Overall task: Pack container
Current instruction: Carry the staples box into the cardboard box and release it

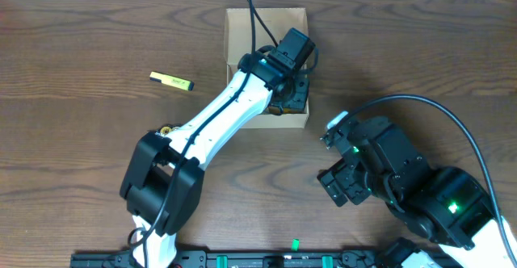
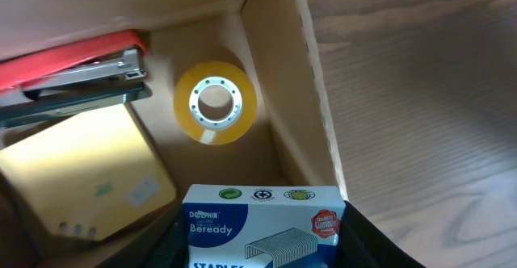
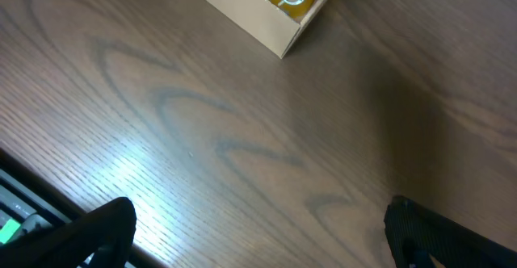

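Dark wood desk (image 1: 404, 42) carries the container (image 1: 242, 34) at far centre. My left claw (image 2: 262, 252) is clamped on a staples box (image 2: 262, 211), held inside near the tape roll (image 2: 216, 102), where floor is free. My right claw (image 3: 258, 228) hangs apart, empty, clear.

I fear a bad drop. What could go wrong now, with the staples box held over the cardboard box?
1. The left tool holds the staples box close to the container's wall; if released here, it may catch that wall.
2. It may land tilted on the tape roll, since the stapler and the yellow pad fill the other side.
3. The yellow marker on the table may be left unpacked.
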Robot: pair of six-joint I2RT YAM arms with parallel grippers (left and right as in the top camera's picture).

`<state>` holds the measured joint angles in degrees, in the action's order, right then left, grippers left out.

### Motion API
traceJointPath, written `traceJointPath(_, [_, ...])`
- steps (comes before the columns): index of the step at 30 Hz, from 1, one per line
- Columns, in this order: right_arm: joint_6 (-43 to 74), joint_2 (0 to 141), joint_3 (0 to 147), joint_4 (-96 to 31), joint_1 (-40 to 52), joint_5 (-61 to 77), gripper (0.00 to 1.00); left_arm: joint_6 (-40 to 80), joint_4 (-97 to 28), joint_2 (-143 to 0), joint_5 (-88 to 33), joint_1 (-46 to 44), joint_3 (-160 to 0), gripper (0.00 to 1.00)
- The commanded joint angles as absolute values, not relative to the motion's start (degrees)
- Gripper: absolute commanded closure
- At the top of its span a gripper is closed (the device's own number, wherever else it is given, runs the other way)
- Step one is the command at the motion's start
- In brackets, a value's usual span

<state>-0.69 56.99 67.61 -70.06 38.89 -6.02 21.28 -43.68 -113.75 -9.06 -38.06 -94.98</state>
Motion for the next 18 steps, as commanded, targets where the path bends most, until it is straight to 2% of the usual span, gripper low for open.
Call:
traceJointPath(1, [-1.4, 57.0, 67.5, -70.3, 38.7, -6.2, 0.01, 22.3, -43.5, -115.7, -10.2, -38.4, -95.7, 0.7])
traceJointPath(7, [-1.4, 57.0, 67.5, -70.3, 38.7, -6.2, 0.01, 22.3, -43.1, -115.9, -10.2, -38.4, -95.7, 0.67])
traceJointPath(9, [-1.4, 57.0, 67.5, -70.3, 38.7, -6.2, 0.01, 22.3, -43.2, -115.9, -10.5, -38.4, -95.7, 0.53])
traceJointPath(18, [-1.4, 57.0, 67.5, -70.3, 38.7, -6.2, 0.01, 22.3, -43.2, -115.9, -11.6, -38.4, -95.7, 0.3])
